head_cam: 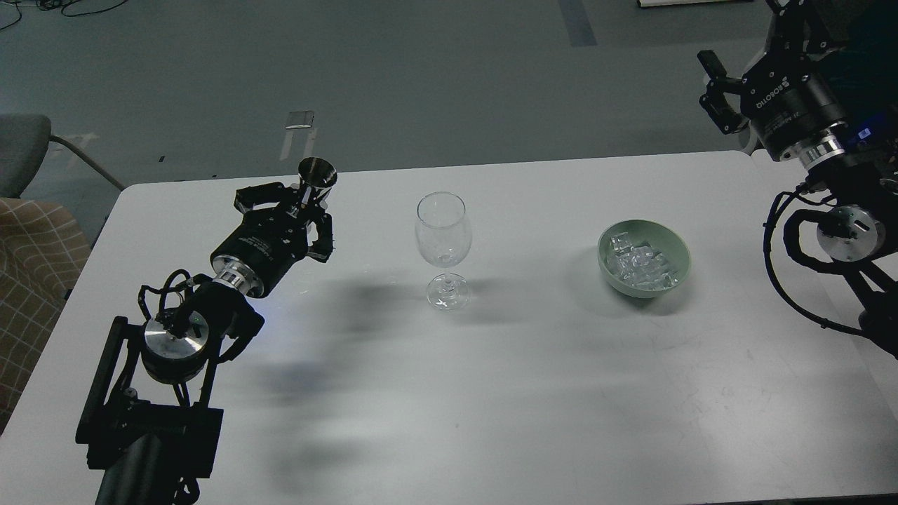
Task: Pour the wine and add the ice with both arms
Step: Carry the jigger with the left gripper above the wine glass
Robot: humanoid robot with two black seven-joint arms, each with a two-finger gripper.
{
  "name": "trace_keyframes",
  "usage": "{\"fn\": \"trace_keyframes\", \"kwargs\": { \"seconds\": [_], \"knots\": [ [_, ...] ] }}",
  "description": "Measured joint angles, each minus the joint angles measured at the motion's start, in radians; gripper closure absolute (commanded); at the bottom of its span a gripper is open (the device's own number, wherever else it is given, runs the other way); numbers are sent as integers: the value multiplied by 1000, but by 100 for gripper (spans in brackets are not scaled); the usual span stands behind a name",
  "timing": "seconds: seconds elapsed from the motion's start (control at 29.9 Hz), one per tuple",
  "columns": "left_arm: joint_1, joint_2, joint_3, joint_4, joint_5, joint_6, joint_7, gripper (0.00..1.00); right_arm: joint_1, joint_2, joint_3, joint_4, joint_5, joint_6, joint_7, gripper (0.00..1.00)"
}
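Observation:
A clear wine glass (442, 245) stands upright at the middle of the white table (491, 393). A pale green bowl (679, 275) to its right holds several clear ice cubes (638, 266). My left gripper (302, 207) is shut on a small steel measuring cup (316, 175), held upright above the table, left of the glass. My right gripper (719, 95) is open and empty, raised beyond the table's far right corner. No wine stream shows.
A grey chair (21, 151) and a checked cushion (35, 266) stand off the table's left edge. The table's right edge runs under my right arm (835, 231).

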Motion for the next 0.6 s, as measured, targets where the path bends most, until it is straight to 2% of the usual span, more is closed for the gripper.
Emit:
{"fn": "trace_keyframes", "kwargs": {
  "seconds": [0.17, 0.6],
  "knots": [
    [2, 0, 59, -48, 3, 19, 23, 100, -9, 0, 1, 5, 0, 0, 0, 0],
    [-24, 0, 161, -60, 49, 44, 35, 100, -20, -8, 2, 11, 0, 0, 0, 0]
  ]
}}
